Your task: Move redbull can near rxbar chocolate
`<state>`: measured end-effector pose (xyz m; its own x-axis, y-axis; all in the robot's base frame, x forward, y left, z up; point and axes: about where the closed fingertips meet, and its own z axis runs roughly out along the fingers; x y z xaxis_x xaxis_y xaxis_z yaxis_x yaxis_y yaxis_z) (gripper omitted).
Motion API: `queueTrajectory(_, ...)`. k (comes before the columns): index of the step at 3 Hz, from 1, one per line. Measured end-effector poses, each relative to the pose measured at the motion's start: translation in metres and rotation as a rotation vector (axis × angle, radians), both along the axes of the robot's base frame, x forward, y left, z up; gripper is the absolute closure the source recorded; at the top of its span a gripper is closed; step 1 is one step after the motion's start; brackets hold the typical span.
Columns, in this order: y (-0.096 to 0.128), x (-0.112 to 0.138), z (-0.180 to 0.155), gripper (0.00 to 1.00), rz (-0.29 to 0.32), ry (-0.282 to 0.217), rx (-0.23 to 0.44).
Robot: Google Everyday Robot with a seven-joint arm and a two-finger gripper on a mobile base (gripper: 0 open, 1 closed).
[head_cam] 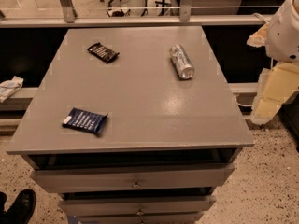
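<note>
The redbull can [181, 61] is a slim silver can lying on its side at the back right of the grey cabinet top [140, 92], with its shiny round top facing the front. The rxbar chocolate [103, 52] is a small flat black bar with pale lettering, lying at the back left, well apart from the can. My gripper [267, 108] hangs on the white and cream arm beyond the cabinet's right edge, to the right of the can and higher than the top, holding nothing that I can see.
A dark blue packet with a white end [85, 121] lies at the front left of the top. Drawers [135, 178] stand slightly open below the front edge. A black shoe [19, 206] is at the bottom left. A white wrapper [9, 87] lies on the left ledge.
</note>
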<state>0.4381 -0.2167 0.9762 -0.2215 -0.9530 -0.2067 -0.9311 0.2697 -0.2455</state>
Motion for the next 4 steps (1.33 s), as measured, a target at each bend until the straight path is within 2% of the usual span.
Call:
queueTrajectory(1, 0.0, 0.003, -0.001, 0.0, -0.003, -0.004, 0.002)
queueTrajectory(2, 0.0, 0.047, -0.015, 0.0, -0.045, -0.061, 0.029)
queueTrajectory(3, 0.0, 0.103, -0.035, 0.0, -0.125, -0.109, 0.07)
queueTrajectory(4, 0.005, 0.165, -0.063, 0.0, -0.261, -0.138, 0.155)
